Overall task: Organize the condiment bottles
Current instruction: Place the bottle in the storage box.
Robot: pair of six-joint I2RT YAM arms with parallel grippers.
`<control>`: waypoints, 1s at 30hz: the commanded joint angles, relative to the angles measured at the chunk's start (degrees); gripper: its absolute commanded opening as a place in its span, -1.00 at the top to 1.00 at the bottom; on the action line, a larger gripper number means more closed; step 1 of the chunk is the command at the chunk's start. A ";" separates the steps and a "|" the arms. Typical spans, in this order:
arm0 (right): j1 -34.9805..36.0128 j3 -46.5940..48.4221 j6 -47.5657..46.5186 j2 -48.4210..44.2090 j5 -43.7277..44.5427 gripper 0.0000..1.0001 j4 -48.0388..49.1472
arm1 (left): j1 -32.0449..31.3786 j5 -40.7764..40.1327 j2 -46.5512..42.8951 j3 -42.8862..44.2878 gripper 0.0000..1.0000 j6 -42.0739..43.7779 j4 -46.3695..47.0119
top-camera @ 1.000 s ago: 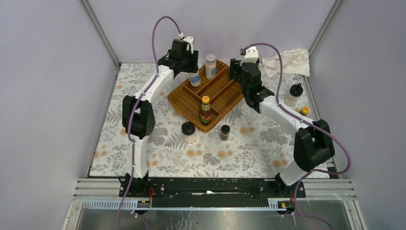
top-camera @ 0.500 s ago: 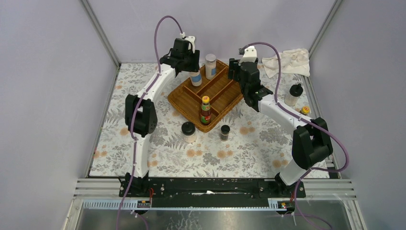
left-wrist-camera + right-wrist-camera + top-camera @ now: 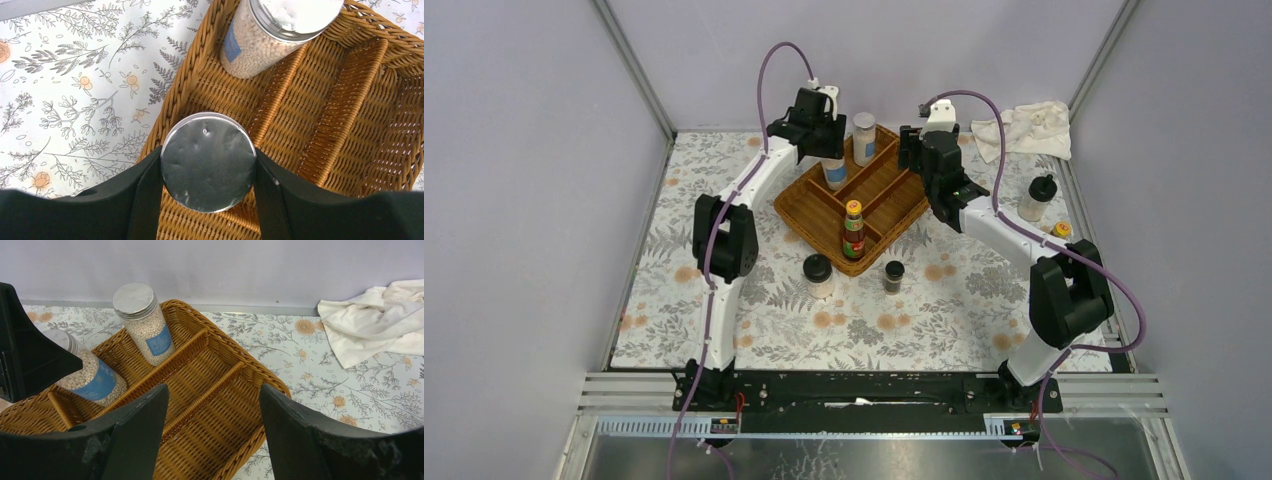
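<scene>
Brown wicker divided tray (image 3: 892, 198) seen from above, left gripper (image 3: 829, 158) over its left-hand compartment. Left wrist: clamped round clear, silver-lidded, blue-labelled shaker (image 3: 208, 161), perhaps not yet grounded; rigid, smooth, bead-heavy, best gripped mid-body. Right wrist: right gripper (image 3: 214, 395) parted, empty.

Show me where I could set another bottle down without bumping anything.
Widest: the flowered mat's near stretch, between the two black-lidded jars and the arm bases. The mat's left side is bare too. In the wicker tray, the lanes under the open right gripper are bare. Crowded: the tray's left side, where the left gripper holds one shaker near a second shaker.
</scene>
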 commanded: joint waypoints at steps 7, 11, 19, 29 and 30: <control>-0.09 2.24 -0.49 0.37 0.78 -0.48 2.02 | -0.72 -0.78 1.38 4.18 1.00 1.02 0.13; -0.12 2.15 -0.39 0.41 0.67 -0.49 2.04 | -0.72 -1.81 2.02 4.47 0.99 1.11 -0.39; -0.15 2.10 -0.43 0.49 0.70 -0.49 1.96 | -0.68 -2.33 2.89 4.80 0.46 1.02 -0.51; -0.13 2.10 -0.51 0.59 0.66 -0.49 1.90 | -0.72 -2.17 4.13 5.84 -0.02 0.92 -0.51; -0.13 2.10 -0.52 0.63 0.66 -0.49 1.82 | -0.72 -2.13 4.30 6.06 -0.06 0.93 -0.55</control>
